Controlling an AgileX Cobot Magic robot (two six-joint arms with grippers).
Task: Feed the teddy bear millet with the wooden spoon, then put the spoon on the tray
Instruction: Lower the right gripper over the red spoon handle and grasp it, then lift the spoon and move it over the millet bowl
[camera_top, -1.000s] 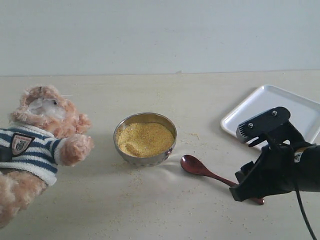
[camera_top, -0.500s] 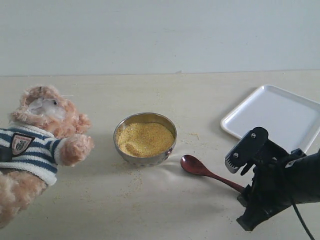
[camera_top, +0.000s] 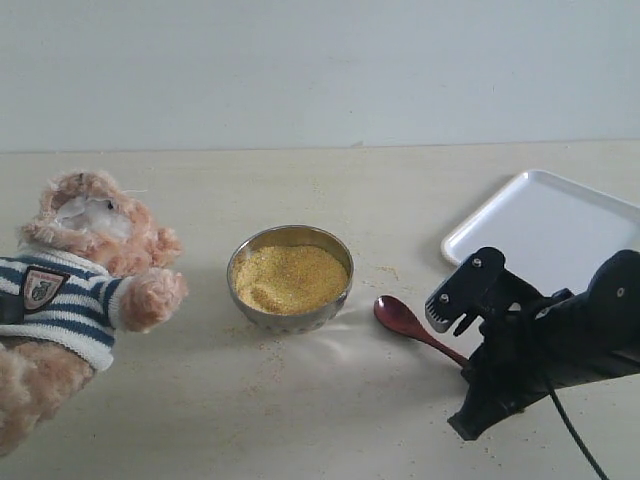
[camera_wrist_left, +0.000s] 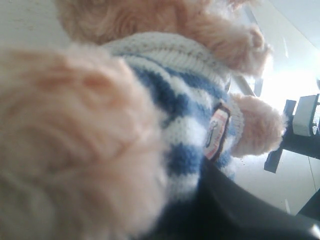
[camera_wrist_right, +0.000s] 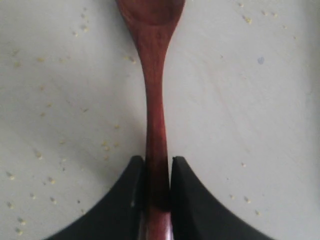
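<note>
The teddy bear (camera_top: 80, 270) in its navy-and-white striped shirt leans at the far left. In the left wrist view the teddy bear (camera_wrist_left: 175, 100) fills the frame, its plush pressed against one black finger (camera_wrist_left: 235, 205) of my left gripper (camera_wrist_left: 170, 220); the other finger is hidden. Yellow millet (camera_top: 290, 278) is heaped in a steel bowl (camera_top: 243, 300) at the middle. Right of the bowl lies the dark red wooden spoon (camera_top: 398, 316), and my right gripper (camera_top: 468, 362) is shut on its handle. Both fingers of the right gripper (camera_wrist_right: 157, 170) pinch the wooden spoon (camera_wrist_right: 155, 100). The white tray (camera_top: 540, 225) sits at the back right.
Loose millet grains (camera_top: 385, 272) are scattered on the beige table around the bowl and the spoon. A pale wall rises behind the table. The right arm (camera_top: 570, 340) reaches in from the right edge, in front of the tray.
My right gripper has come down and leftward over the spoon's handle and closed on it. The spoon's bowl has shifted slightly to the right. The bear and the steel bowl have not moved.
</note>
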